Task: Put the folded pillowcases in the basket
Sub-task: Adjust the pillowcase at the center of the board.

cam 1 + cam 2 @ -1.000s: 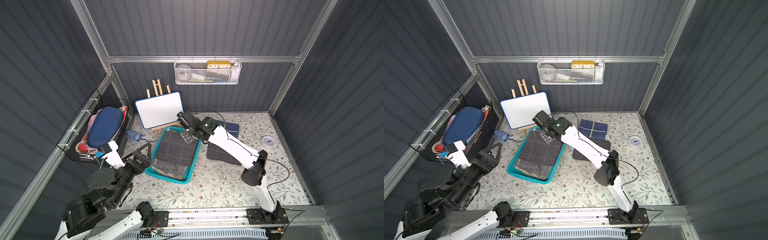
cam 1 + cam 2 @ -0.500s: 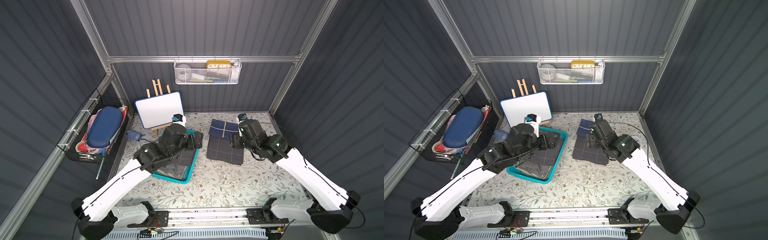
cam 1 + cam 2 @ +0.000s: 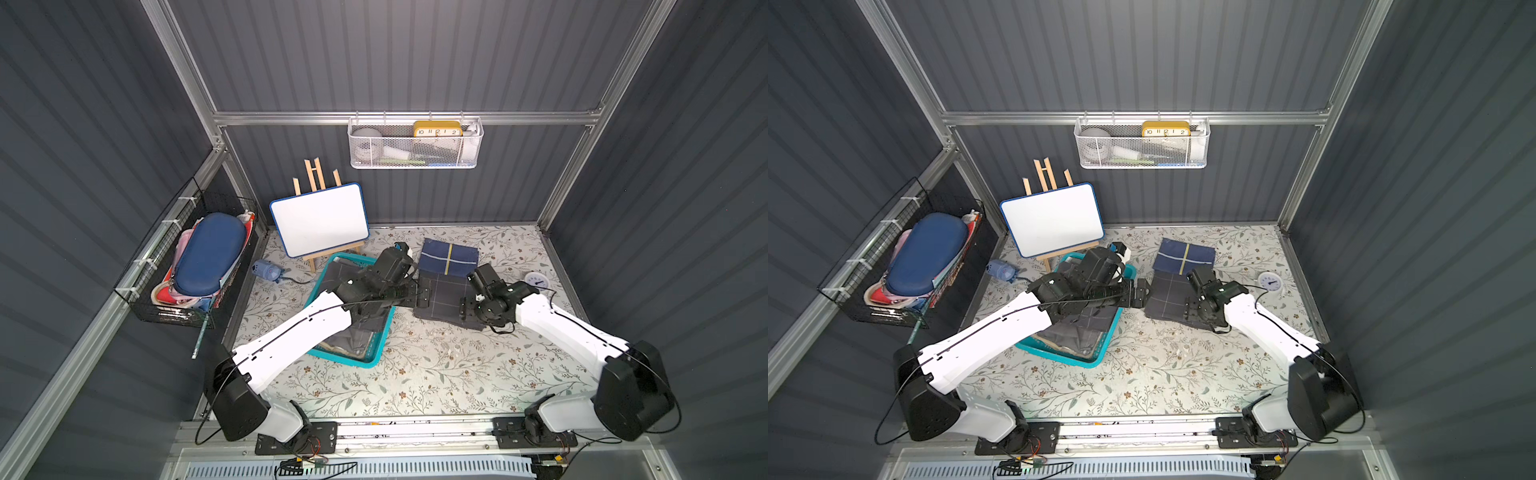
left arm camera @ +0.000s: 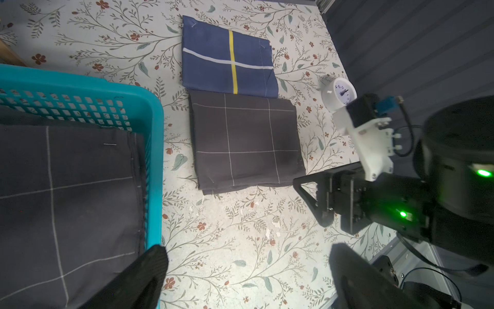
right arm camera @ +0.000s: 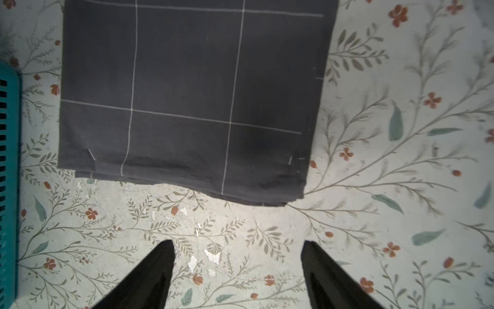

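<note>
Charcoal white-gridded folded pillowcase (image 5: 187, 93): we log its edge just ahead of our right gripper (image 5: 238, 244), spread, empty; left gripper (image 4: 247, 254) spread beside teal perforated basket (image 4: 155, 160).

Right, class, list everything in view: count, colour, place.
basket: 1, teal, left of centre
stowed pillowcase: 1, grey, in basket
grey pillowcase: 1, grey, beside basket
blue pillowcase: 1, blue, behind grey pillowcase
easel: 1, wood, behind basket
whiteboard: 1, white, on easel
mesh basket: 1, white, back wall
clock: 1, yellow, in mesh basket
wire basket: 1, black, left wall
case: 1, blue, in wire basket
gadget: 1, blue, beside easel
dial: 1, white, far right
left gripper: 1, black, open, between basket and grey pillowcase
right gripper: 1, black, open, by grey pillowcase
</note>
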{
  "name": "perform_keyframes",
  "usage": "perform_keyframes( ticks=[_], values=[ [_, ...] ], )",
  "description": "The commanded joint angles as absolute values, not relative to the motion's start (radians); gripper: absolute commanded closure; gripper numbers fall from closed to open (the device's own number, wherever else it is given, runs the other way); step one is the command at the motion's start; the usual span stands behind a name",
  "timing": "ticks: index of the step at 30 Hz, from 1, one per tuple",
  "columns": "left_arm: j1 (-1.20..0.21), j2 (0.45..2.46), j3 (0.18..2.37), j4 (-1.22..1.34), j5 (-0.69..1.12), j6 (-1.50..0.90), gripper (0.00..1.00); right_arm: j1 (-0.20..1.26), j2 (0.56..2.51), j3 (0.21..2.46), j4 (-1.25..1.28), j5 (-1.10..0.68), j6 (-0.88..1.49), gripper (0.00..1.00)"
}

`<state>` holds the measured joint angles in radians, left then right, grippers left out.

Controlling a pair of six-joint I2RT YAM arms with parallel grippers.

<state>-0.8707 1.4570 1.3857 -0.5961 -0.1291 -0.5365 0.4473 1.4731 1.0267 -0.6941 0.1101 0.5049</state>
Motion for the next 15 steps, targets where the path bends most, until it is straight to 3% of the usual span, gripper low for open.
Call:
perform_keyframes(
  ticks=[1, 10, 15],
  values=[
    [-0.865, 1.392, 1.334, -0.568, -0.171, -0.503, 0.0, 0.445, 1.595, 1.128, -0.648, 0.039, 0.499, 0.2],
    [-0.83, 1.282, 1.234, -0.518, -0.238, -0.477, 0.0, 0.492, 1.904, 1.352, -0.673, 0.012, 0.469, 0.23],
    [-0.811, 1.271, 1.227, -0.509, -0.239, -0.47, 0.0, 0.527, 1.93, 1.306, -0.672, 0.026, 0.466, 0.24]
  ],
)
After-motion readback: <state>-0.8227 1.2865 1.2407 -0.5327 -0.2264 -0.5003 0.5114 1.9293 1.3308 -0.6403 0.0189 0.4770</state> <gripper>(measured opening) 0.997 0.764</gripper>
